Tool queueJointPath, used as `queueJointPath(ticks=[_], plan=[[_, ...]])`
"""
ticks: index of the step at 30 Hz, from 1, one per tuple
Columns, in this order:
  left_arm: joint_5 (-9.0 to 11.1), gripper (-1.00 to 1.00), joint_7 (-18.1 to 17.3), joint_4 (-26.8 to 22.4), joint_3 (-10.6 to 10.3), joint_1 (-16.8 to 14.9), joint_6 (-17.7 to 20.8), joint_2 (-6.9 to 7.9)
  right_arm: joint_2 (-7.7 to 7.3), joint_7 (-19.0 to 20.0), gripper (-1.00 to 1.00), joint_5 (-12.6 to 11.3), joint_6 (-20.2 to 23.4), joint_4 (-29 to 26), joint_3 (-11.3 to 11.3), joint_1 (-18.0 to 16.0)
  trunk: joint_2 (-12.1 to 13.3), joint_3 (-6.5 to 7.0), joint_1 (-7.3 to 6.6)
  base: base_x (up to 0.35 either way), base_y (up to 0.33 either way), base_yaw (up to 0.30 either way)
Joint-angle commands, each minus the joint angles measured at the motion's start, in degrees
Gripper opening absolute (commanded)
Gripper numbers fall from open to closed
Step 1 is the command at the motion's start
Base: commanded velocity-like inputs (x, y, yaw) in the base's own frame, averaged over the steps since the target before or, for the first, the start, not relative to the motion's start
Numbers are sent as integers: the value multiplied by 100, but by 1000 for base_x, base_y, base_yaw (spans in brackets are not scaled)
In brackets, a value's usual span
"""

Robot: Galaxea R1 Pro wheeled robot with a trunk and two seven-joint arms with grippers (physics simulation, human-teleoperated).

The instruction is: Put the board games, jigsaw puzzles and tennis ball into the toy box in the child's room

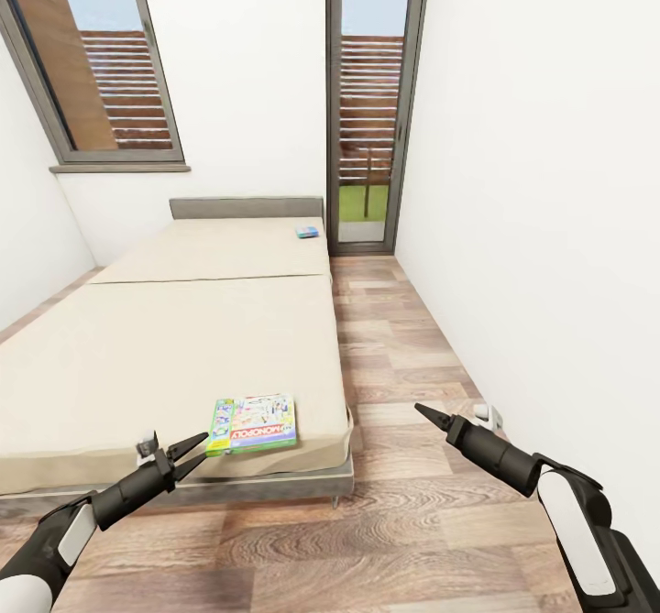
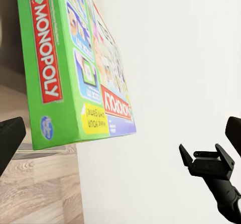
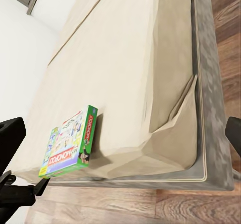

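White-walled bedroom, plank floor. Green-edged Monopoly board game box [image 1: 253,423] sits at the near corner of the low beige bed [image 1: 165,338]. Left hand [image 1: 183,456] spread wide just beside it; right hand [image 1: 433,416] looks open, holding nothing. Pickup stage, I'd say: left needs to straddle the box edge next.
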Motion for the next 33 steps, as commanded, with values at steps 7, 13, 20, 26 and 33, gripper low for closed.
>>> queueJointPath(ticks=[7, 13, 20, 26, 33], plan=[[9, 100, -18, 1, 8, -3, 62, 6, 1, 12, 100, 0, 26, 7, -6, -4, -2, -5, -1, 0, 0, 0], [9, 100, -19, 1, 8, -3, 64, 2, 1, 11, 100, 5, 24, 15, -3, -4, -2, -5, -1, 0, 0, 0], [9, 100, -19, 1, 8, -3, 65, 8, 8, -3, 100, 18, 21, 17, 5, -4, -2, -5, -1, 0, 0, 0], [9, 100, -19, 1, 8, -3, 98, 8, 9, -14, 100, 31, 16, 18, 14, -4, -2, -5, -1, 0, 0, 0], [9, 100, -19, 1, 8, -3, 145, 35, 10, -23, 100, 40, 15, 18, 22, -4, -2, -5, -1, 0, 0, 0]])
